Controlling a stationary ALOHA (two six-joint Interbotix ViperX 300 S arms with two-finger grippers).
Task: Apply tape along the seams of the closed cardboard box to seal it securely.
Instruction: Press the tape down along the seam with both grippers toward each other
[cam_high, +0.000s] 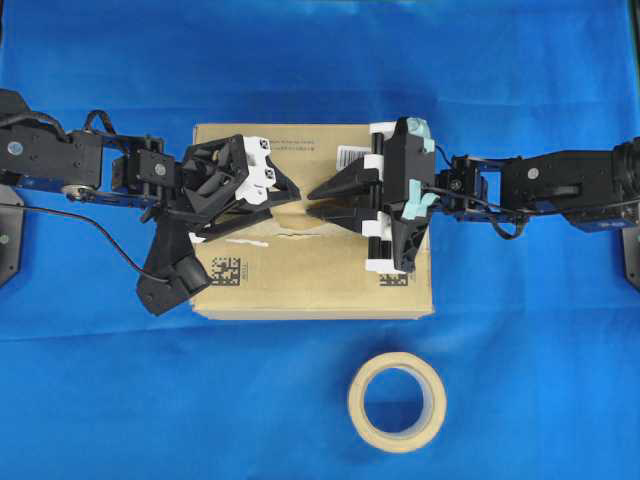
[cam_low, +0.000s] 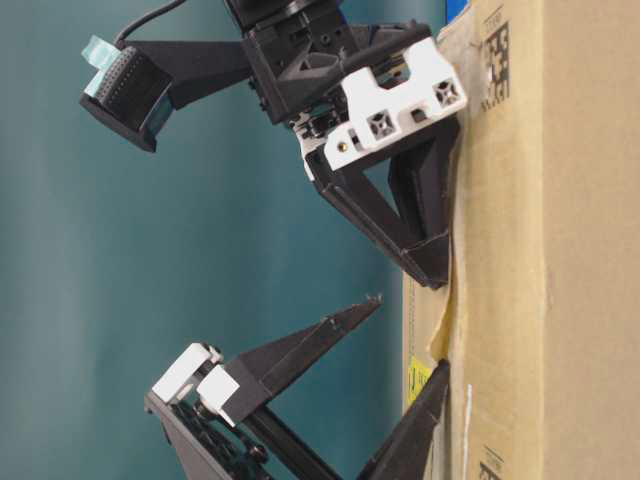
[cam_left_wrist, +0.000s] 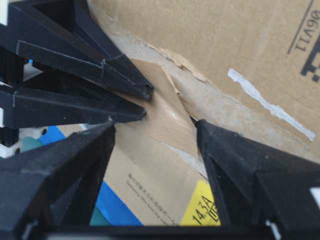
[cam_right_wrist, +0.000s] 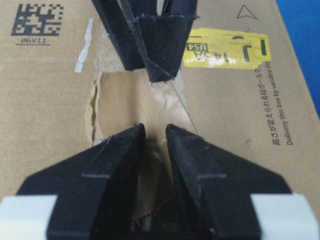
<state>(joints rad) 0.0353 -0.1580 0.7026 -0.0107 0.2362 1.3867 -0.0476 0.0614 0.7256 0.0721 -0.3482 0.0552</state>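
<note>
Tape (cam_right_wrist: 145, 107) is lying wrinkled over the seams (cam_high: 292, 236) at the middle of the cardboard box (cam_high: 300, 285). From the left, the left gripper (cam_high: 283, 201) is resting with fingers spread wide, clear of it. From the right, the right gripper (cam_high: 318, 201) is partly open at the tape's edge.

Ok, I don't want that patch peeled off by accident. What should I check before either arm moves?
1. Tape across the seam of the cardboard box: ok.
2. Tape lying flat: not ok; it is wrinkled, and its near end lifts between the right gripper fingers.
3. Left gripper let go: ok; the jaws are wide, with one finger on the box.
4. Right gripper free of the tape: cannot tell.
5. Tape roll out of the arms' way: ok; it lies on the blue cloth, apart from the box.
</note>
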